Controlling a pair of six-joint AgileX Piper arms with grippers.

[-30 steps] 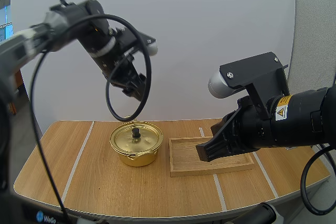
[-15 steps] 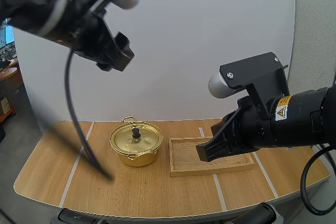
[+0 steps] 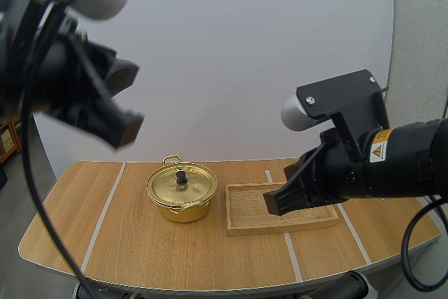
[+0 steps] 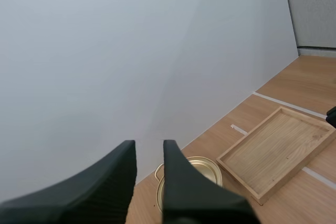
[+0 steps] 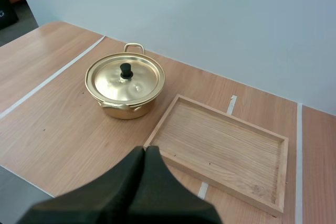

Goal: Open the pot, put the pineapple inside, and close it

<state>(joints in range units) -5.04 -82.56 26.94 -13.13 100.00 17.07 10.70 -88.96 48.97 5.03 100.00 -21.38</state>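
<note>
Pot closed, both grippers empty
Left gripper slightly parted, right gripper pinched together near the wooden tray; yellow warning sticker on its arm, unreadable.

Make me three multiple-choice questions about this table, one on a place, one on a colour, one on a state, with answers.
1. Where is the tray, seen from the pot? A. on it. B. to its right. C. to its left.
2. What colour is the knob on the lid? A. red. B. white. C. black.
3. How is the pot? A. closed. B. open. C. tipped over.
Answers: 1 B, the high view shows the tray at the pot's right; 2 C, the knob is black on the gold lid; 3 A, the lid sits on the pot.
</note>
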